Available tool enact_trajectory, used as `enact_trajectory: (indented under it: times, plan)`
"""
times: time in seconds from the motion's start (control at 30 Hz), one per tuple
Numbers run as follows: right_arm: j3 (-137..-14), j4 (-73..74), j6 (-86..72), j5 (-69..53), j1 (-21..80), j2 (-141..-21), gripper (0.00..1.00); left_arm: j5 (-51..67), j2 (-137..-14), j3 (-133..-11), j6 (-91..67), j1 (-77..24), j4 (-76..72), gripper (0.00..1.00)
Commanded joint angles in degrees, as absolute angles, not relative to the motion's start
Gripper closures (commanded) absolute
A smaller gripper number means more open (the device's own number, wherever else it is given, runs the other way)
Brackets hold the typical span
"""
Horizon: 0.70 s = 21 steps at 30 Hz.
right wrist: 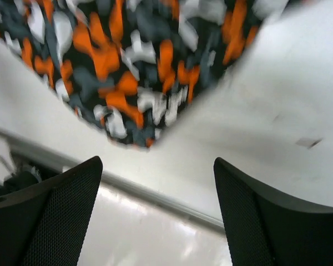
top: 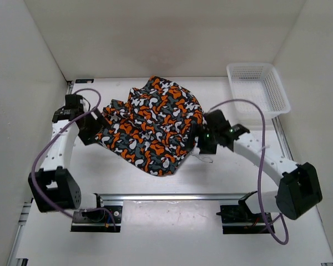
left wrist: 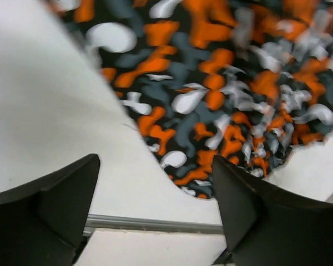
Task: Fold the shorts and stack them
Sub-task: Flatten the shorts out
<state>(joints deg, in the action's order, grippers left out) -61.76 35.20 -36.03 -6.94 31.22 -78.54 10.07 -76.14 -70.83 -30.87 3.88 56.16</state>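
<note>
Matt cloth shorts; mesh basket probably plastic; smooth table

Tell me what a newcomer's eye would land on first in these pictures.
The shorts, in a loud orange, black, grey and white blotch print, lie crumpled at the centre of the top view and dominate it. The left arm and the right arm flank them, jaws wide apart and empty, close to the cloth's edges. A white mesh basket sits at the far right.

Orange-black camouflage cloth shorts are filling the middle, a white mesh basket is blocking far right; bare white tabletop is lying between.
</note>
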Motion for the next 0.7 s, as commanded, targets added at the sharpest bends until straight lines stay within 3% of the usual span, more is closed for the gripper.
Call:
enact_trajectory:
  times: [0.0,0.07,0.33,0.47,0.5,0.6,0.67]
  plan:
    - [-47.67,23.24,-50.39,-15.70,33.48,-75.07,0.15,12.13,-77.86,-66.11,-32.69,10.35,52.76,0.05]
    - [-44.40,13.82,-54.83,-18.36,36.99,-75.05,0.15,13.62,-81.64,-64.25,-33.30,12.30,50.55,0.05]
    - [-54.14,12.83,-61.76,-16.96,48.50,-91.38,0.13,10.29,-96.05,-71.71,-34.97,14.06,48.78,0.03]
    - [-50.20,5.56,-70.54,-18.80,49.13,-96.06,0.20,8.96,-103.42,-75.75,-34.98,15.29,48.78,0.05]
    - [-48.97,1.53,-72.05,-18.81,49.13,-96.67,0.23,8.96,-104.40,-77.07,-34.98,15.29,48.78,0.15]
    - [-46.41,-1.40,-74.70,-17.58,49.13,-96.68,0.25,8.96,-107.66,-79.71,-34.28,15.29,48.25,0.33]
    - [-45.88,-0.88,-74.71,-15.83,48.60,-96.68,0.26,8.96,-108.80,-80.24,-34.28,15.29,48.25,0.54]
